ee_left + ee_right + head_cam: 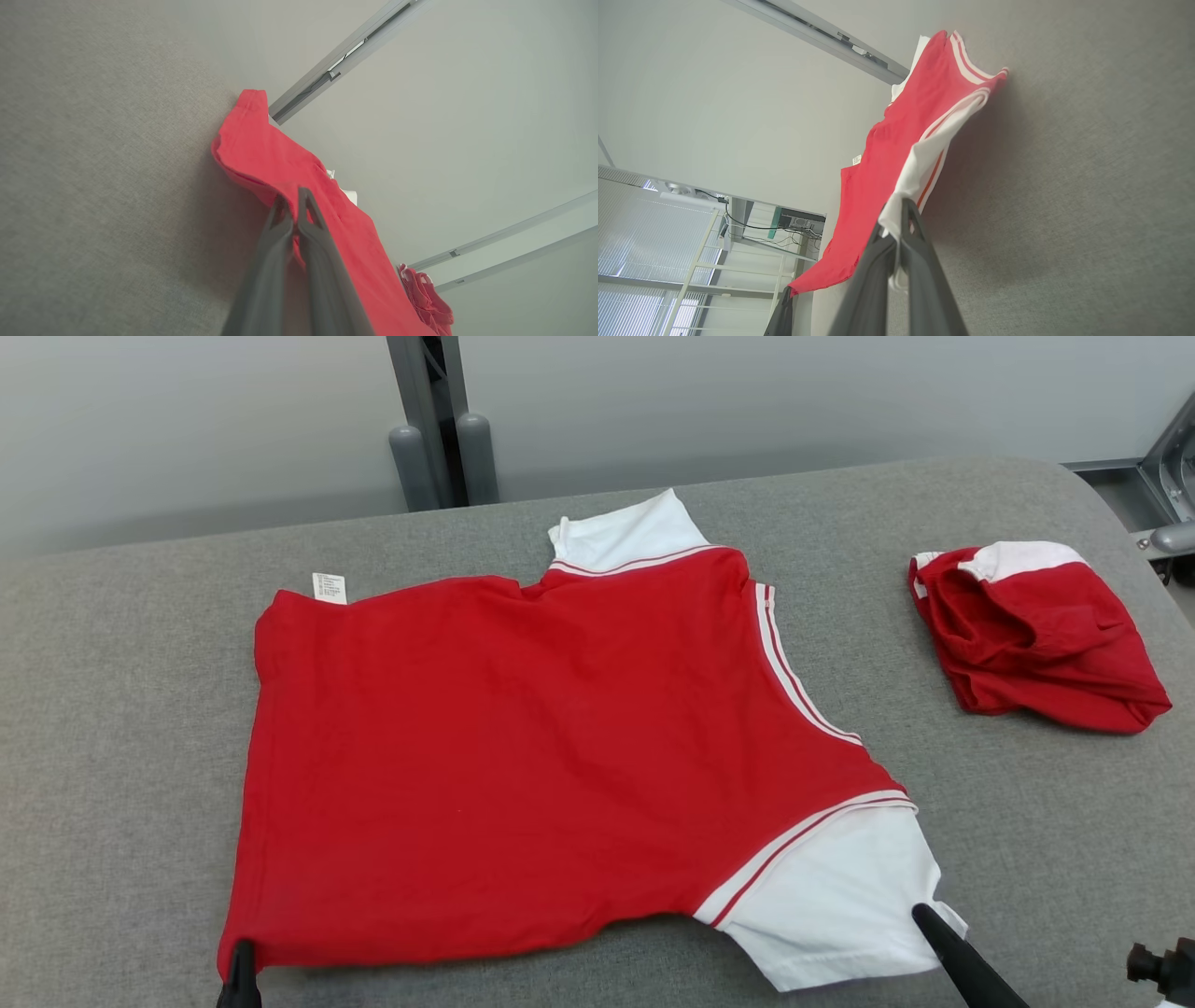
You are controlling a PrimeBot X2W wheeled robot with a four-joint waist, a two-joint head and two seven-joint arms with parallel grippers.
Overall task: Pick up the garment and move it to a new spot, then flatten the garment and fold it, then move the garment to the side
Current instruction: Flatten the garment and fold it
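Two corners of the red-and-white garment, spread out on the grey table, are seen gripped at its near edge. The left gripper is pinched on the red hem corner, the right gripper on the white sleeve. A crumpled red bundle is seen well apart at the right.
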